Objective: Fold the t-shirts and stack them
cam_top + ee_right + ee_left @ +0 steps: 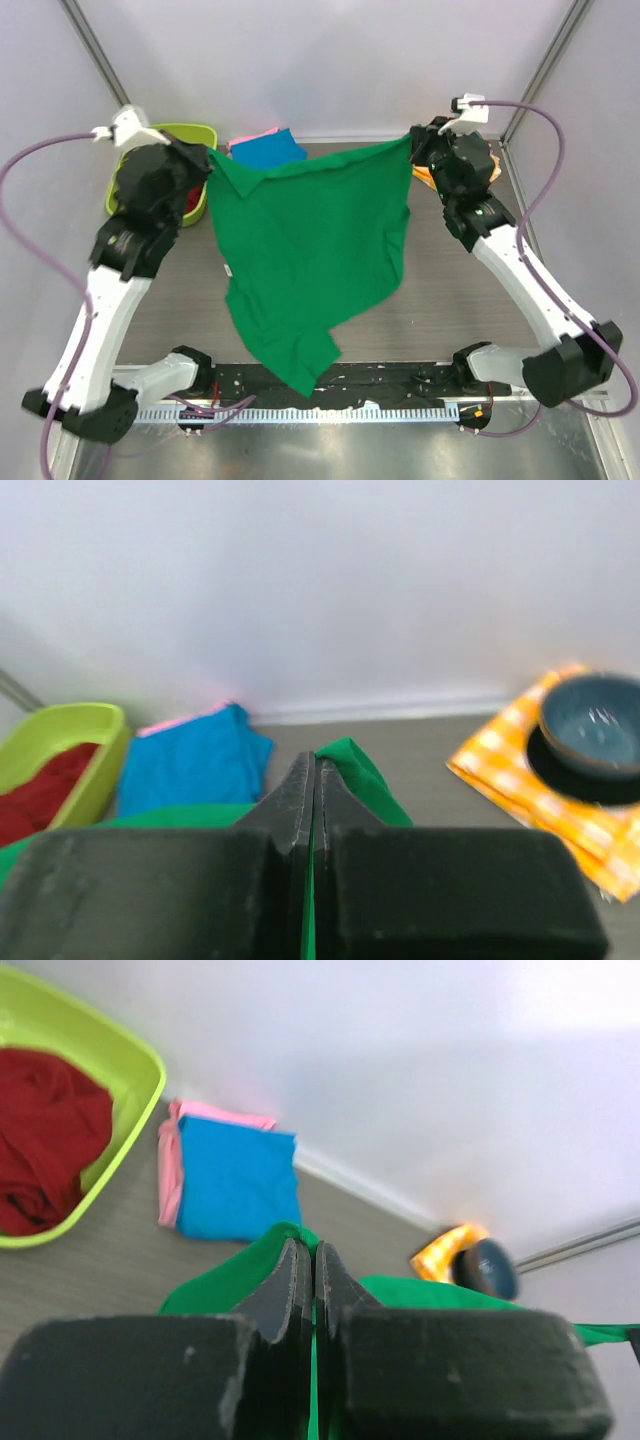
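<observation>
Above the counter [440, 300], the green t-shirt [310, 240] hangs stretched crosswise. The left pincer [207, 165] and right pincer [416, 143] each clamp a far corner, and the body trails toward the arm bases.

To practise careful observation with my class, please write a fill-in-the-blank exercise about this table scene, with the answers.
1. The big shirt pinched by the left fingers and the right fingers is ____.
2. Of the blue shirt and the pink shirt, the ____ one lies on top.
3. The crumpled cloth in the lime tub is ____.
4. The bowl stands on a checked cloth of white and ____.
Missing words: green, blue, red, orange.
</observation>
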Robot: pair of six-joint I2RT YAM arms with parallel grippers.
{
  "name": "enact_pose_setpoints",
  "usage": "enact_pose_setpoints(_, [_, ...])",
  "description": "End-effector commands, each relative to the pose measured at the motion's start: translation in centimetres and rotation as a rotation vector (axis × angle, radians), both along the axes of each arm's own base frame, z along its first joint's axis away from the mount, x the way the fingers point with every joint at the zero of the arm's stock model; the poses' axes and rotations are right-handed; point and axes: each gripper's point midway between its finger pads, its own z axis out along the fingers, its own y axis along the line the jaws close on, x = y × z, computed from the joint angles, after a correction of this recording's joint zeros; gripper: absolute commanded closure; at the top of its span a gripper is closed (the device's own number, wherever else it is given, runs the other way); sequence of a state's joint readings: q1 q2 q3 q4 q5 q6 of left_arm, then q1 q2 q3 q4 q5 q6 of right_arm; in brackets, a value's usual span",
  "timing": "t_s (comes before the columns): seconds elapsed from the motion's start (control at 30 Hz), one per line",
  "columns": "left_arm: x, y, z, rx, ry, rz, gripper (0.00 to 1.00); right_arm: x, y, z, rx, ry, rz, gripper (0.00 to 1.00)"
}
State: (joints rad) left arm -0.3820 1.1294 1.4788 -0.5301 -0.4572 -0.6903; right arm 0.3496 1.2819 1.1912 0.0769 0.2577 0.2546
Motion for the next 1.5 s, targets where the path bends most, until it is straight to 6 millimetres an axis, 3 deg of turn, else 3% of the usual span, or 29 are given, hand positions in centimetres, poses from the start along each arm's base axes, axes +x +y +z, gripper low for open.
enact_pose_setpoints(0.0, [-5.0,1.8,5.8,-0.008,-0.143,-0.029,1.0,-6.2,0.9,12.4,0.014,-0.273,0.104,0.99])
enact_pose_setpoints(0.07, [-6.1,2.2,5.8,-0.017,-0.14,-0.03,1.0,-8.0,0.9,14.0,0.016,-0.294,0.115,0.99])
enact_pose_setpoints(0.13, [-6.8,2.0,5.2,-0.019,-0.118,-0.051,1.0,-9.4,1.5,13.8,0.004,-0.278,0.128,0.99])
enact_pose_setpoints(0.2, [-7.4,1.9,4.5,-0.042,-0.114,-0.067,1.0,-12.0,1.7,15.0,0.016,-0.318,0.159,0.99])
enact_pose_setpoints(0.3, [-9.8,2.3,6.0,-0.073,-0.177,-0.091,1.0,-15.3,1.5,16.7,0.031,-0.372,0.21,0.99])
enact_pose_setpoints(0.4, [-13.4,2.5,10.0,-0.105,-0.291,-0.157,1.0,-18.5,1.5,19.3,0.047,-0.442,0.306,0.99])
enact_pose_setpoints(0.53, [-18.8,2.7,16.4,-0.12,-0.505,-0.267,1.0,-24.3,1.5,25.3,0.086,-0.603,0.469,0.99])
enact_pose_setpoints(0.57, [-20.7,3.3,18.7,-0.128,-0.57,-0.272,1.0,-25.2,1.3,26.4,0.096,-0.631,0.482,0.99])
enact_pose_setpoints(0.6, [-21.5,3.5,19.7,-0.11,-0.6,-0.279,1.0,-25.8,1.1,27.1,0.097,-0.64,0.495,0.99])
enact_pose_setpoints(0.63, [-22.0,3.7,20.2,-0.106,-0.603,-0.278,1.0,-27.1,0.5,29.3,0.108,-0.684,0.501,0.99])
enact_pose_setpoints(0.67, [-24.1,4.5,22.3,-0.116,-0.667,-0.28,1.0,-27.8,0.4,30.1,0.103,-0.701,0.519,0.99])
enact_pose_setpoints(0.7, [-23.8,4.3,22.9,-0.107,-0.668,-0.285,1.0,-28.1,0.4,30.4,0.103,-0.692,0.528,0.99])
enact_pose_setpoints(0.73, [-24.3,4.4,23.3,-0.104,-0.673,-0.291,1.0,-29.5,-0.2,32.1,0.122,-0.731,0.54,0.99])
enact_pose_setpoints(0.77, [-26.0,4.9,24.9,-0.108,-0.724,-0.294,1.0,-30.0,-0.3,32.5,0.125,-0.742,0.549,0.99])
enact_pose_setpoints(0.8, [-25.5,4.6,25.3,-0.106,-0.715,-0.299,1.0,-30.4,-0.5,32.8,0.13,-0.745,0.55,0.99])
enact_pose_setpoints(0.87, [-26.5,4.9,26.2,-0.106,-0.735,-0.306,1.0,-31.3,-1.3,33.5,0.147,-0.764,0.54,0.99])
enact_pose_setpoints(1.03, [-24.8,4.3,25.5,-0.099,-0.688,-0.301,1.0,-29.3,-1.7,31.6,0.133,-0.692,0.467,0.99])
enact_pose_setpoints(1.1, [-22.6,3.8,23.8,-0.094,-0.625,-0.289,1.0,-28.8,-2.3,31.0,0.144,-0.682,0.426,0.99])
enact_pose_setpoints(1.13, [-21.9,3.5,23.2,-0.093,-0.605,-0.289,1.0,-27.4,-2.0,29.6,0.139,-0.643,0.41,0.99])
enact_pose_setpoints(1.17, [-20.0,2.8,21.4,-0.091,-0.546,-0.286,1.0,-26.9,-2.0,29.0,0.141,-0.633,0.397,0.99])
enact_pose_setpoints(1.2, [-19.3,2.6,21.0,-0.095,-0.546,-0.286,1.0,-26.4,-2.0,28.3,0.139,-0.618,0.385,0.99])
enact_pose_setpoints(1.23, [-18.7,2.5,20.3,-0.096,-0.528,-0.28,1.0,-24.6,-1.4,26.2,0.127,-0.56,0.372,0.99])
enact_pose_setpoints(1.27, [-16.8,1.8,18.2,-0.087,-0.469,-0.275,1.0,-23.7,-1.6,25.4,0.134,-0.543,0.339,0.99])
enact_pose_setpoints(1.3, [-16.0,1.8,17.6,-0.088,-0.455,-0.262,1.0,-23.1,-1.7,24.4,0.135,-0.526,0.319,0.99])
enact_pose_setpoints(1.33, [-14.4,1.3,15.5,-0.076,-0.398,-0.251,1.0,-21.0,-1.3,21.5,0.122,-0.46,0.288,0.99])
enact_pose_setpoints(1.37, [-13.5,1.2,14.4,-0.07,-0.372,-0.243,1.0,-20.3,-1.4,20.7,0.125,-0.454,0.267,0.99])
enact_pose_setpoints(1.4, [-12.6,1.2,13.7,-0.07,-0.364,-0.221,1.0,-18.5,-0.9,17.6,0.104,-0.39,0.247,0.99])
enact_pose_setpoints(1.43, [-11.5,1.1,12.5,-0.065,-0.338,-0.208,1.0,-17.8,-0.8,16.4,0.098,-0.372,0.233,0.99])
enact_pose_setpoints(1.47, [-9.5,0.4,9.4,-0.046,-0.268,-0.202,1.0,-16.9,-1.2,15.5,0.098,-0.363,0.186,0.99])
